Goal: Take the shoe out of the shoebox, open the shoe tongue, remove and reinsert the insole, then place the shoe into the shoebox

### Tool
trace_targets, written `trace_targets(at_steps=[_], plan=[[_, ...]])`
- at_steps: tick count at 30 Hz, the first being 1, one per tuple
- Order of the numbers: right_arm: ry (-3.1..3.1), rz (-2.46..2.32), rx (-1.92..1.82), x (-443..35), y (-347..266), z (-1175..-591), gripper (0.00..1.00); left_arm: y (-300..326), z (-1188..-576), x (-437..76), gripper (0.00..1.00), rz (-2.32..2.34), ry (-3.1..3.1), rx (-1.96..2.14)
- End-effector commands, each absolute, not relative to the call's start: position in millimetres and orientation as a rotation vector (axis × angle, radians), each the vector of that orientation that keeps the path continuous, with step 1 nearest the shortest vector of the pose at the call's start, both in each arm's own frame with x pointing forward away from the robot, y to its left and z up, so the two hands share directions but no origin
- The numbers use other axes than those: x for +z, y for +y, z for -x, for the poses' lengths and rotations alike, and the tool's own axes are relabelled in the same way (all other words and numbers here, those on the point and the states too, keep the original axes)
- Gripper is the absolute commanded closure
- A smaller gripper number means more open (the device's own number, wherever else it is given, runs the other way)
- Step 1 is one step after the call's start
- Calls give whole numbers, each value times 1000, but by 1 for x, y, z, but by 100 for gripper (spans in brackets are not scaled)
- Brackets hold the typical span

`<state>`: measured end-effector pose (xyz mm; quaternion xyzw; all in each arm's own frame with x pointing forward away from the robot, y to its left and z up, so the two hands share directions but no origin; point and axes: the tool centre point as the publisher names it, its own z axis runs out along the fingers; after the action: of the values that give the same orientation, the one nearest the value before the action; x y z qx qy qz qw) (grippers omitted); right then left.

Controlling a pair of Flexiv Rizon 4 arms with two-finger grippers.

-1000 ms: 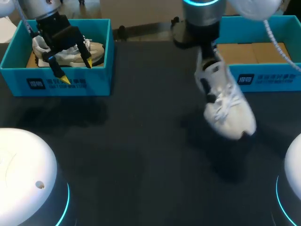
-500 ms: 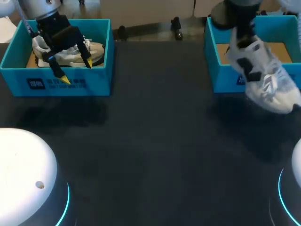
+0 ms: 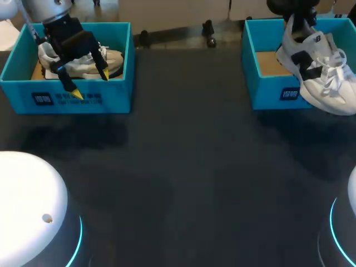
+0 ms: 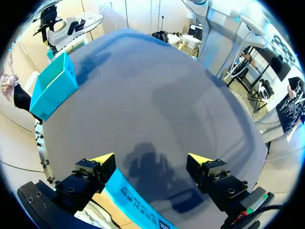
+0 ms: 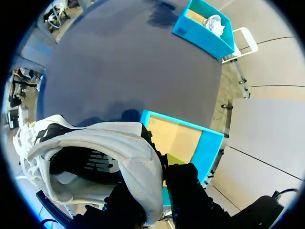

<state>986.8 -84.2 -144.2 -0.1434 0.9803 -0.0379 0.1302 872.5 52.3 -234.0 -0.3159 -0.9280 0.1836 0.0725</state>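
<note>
A white sneaker [image 3: 317, 67] of mesh and smooth leather, with black side patches and looped white laces, hangs at 2 o'clock in the head view. Its heel is up and its rounded toe tips down toward 4 o'clock, over the front wall of the teal cardboard shoebox [image 3: 272, 94] on that side. The right gripper [image 5: 164, 164] is clamped on the padded heel collar, one black finger outside and the other down in the dark opening (only one yellow tip shows). That box has a plain brown floor and dark printing on its front, too small to read. At 10 o'clock a second teal shoebox [image 3: 111, 97], printed likewise, holds a pale sneaker [image 3: 114, 60]. The left gripper [image 3: 90, 82] hovers over it with fingers spread wide, nothing between them. The matte dark grey table [image 3: 178, 167] lies under all.
</note>
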Motion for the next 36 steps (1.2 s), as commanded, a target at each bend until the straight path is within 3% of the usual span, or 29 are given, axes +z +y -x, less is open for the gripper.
trace_targets(at_steps=[1, 13, 20, 29, 36], plan=[[2886, 349, -153, -148, -89, -994, 100, 53, -872, -233, 0, 949, -2788, 549], [2833, 315, -90, -143, -180, -1088, 100, 53, -872, -233, 0, 949, -2788, 549], [2877, 388, -145, -150, -196, -1128, 100, 53, -872, -233, 0, 949, -2788, 549], [2909, 303, -90, -172, -205, -1135, 100, 53, -872, -233, 0, 949, -2788, 549], [2921, -246, -111, -174, -234, -1114, 100, 53, -872, -233, 0, 949, -2788, 549]])
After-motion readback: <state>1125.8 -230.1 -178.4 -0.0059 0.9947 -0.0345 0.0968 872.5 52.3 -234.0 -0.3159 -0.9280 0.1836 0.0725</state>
